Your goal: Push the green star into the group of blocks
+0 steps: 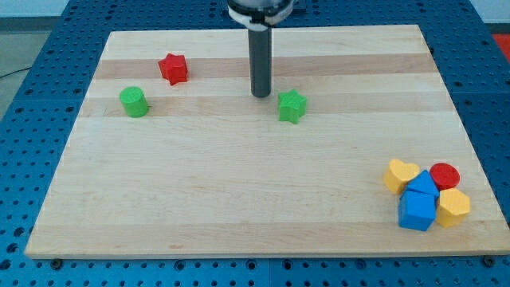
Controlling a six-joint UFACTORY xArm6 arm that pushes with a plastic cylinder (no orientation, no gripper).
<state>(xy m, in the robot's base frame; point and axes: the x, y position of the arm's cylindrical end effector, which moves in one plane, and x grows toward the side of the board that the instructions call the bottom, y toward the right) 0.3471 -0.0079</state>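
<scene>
The green star (292, 106) lies on the wooden board (239, 191), a little above the middle. My tip (261, 95) stands just to the star's upper left, a small gap away. The group of blocks sits at the view's bottom right: a yellow heart (399, 174), a red cylinder (445, 175), a blue block (421, 188) above a blue cube (417, 212), and a yellow hexagon (454, 207), all touching.
A red star (173, 68) and a green cylinder (134, 102) lie at the upper left of the board. A blue perforated table (32, 119) surrounds the board.
</scene>
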